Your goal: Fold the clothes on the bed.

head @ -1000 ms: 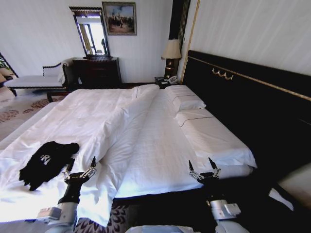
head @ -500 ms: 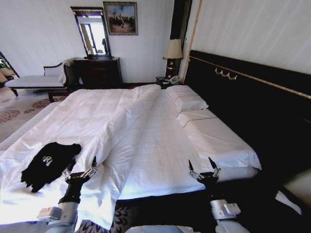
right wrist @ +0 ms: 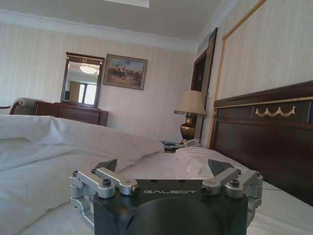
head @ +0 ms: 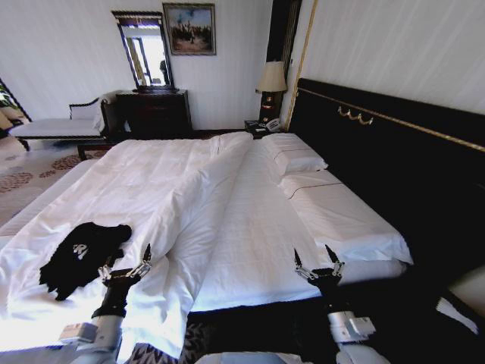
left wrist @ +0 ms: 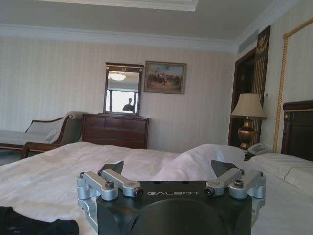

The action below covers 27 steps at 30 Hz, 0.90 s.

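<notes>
Left end effector [head: 125, 262] and right end effector [head: 317, 265] are held open, empty; approach step judged; black T-shirt [head: 82, 255], lower left on the bed [head: 250, 220], must be reached.

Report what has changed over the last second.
The whole head view has slid slightly rightward, so the camera moved, not the things. The black T-shirt lies crumpled as before on the bed. The left gripper and right gripper stay raised at the bed's near edge, jaws open, holding nothing.
</notes>
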{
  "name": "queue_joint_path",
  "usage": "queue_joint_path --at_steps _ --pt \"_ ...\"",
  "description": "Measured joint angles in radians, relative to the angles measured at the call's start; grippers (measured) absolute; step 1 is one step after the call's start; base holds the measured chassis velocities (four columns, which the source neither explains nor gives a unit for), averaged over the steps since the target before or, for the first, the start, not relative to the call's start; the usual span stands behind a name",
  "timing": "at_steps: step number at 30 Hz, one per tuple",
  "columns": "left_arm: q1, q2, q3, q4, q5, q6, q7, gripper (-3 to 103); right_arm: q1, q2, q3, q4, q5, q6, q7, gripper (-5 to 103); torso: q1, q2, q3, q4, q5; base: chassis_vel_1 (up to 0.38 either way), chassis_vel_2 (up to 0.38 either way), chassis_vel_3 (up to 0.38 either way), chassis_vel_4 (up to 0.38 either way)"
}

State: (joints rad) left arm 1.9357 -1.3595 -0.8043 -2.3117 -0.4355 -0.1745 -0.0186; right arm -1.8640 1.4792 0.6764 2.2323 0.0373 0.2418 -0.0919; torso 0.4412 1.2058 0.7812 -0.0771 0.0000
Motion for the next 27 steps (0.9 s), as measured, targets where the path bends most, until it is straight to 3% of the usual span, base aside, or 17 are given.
queue_joint_path --at_steps 27 --pt "-0.002 0.008 0.001 0.005 -0.008 -0.001 0.003 100 -0.003 0.014 -0.002 0.008 -0.011 -0.011 0.006 100 0.000 0.000 0.000 0.0000 0.0000 0.097 0.098 -0.097 -0.094"
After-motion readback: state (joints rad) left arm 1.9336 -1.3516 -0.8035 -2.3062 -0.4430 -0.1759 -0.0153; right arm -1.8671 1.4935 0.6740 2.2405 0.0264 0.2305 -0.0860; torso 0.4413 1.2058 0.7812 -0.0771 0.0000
